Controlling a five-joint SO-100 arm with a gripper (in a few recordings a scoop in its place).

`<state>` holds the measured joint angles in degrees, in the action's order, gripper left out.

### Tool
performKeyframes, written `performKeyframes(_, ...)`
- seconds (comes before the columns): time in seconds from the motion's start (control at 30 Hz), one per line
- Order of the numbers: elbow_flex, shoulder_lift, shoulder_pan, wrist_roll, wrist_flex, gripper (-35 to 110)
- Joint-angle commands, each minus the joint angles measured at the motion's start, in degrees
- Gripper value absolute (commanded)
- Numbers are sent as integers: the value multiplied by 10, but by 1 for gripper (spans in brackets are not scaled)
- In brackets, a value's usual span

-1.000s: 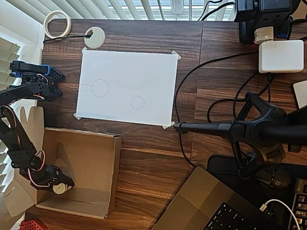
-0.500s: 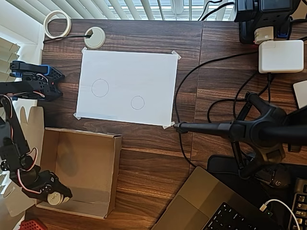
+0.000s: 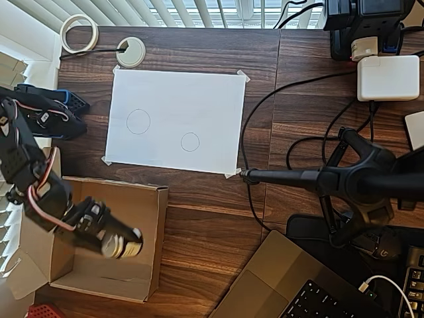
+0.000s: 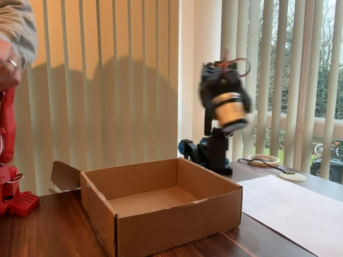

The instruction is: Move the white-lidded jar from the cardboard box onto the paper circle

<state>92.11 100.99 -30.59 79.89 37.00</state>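
Dark wood-grain table [image 3: 212, 218] fills my overhead feed, with pale vertical blinds [image 4: 107, 80] behind it in the fixed view. On my left in the overhead view, my black arm reaches out over the large plain brown corrugated cardboard box [image 3: 142, 281], and its pincer [image 3: 118, 242] is clamped around the small squat white-lidded jar [image 3: 126, 246]. The picture is motion-blurred there, so I cannot make out the jaws themselves. In the fixed view the pincer [image 4: 229, 110] hangs high above the open box [image 4: 171, 214], with the jar [image 4: 229, 111] tilted in its grip and clear of the cardboard. Above and to the right of the pincer in the overhead view lies a white paper sheet [image 3: 175, 99] taped flat at its corners, well apart from the box. The smaller thin pencil-drawn paper circle [image 3: 190, 142] sits on that sheet, up and right of the pincer, with a larger drawn circle [image 3: 138, 121] to its left. Further right of the pincer, a black stand [image 3: 358, 179] and cables cross the table.
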Motion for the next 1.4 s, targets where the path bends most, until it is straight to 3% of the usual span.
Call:
performKeyframes(0.0, 62, 105, 97, 11, -40, 0)
performKeyframes(0.4, 295, 94, 243, 86, -204, 0)
performKeyframes(0.77, 316, -40, 218, 203, -319, 0)
performKeyframes(1.37, 400, -101, 214, 271, -404, 0)
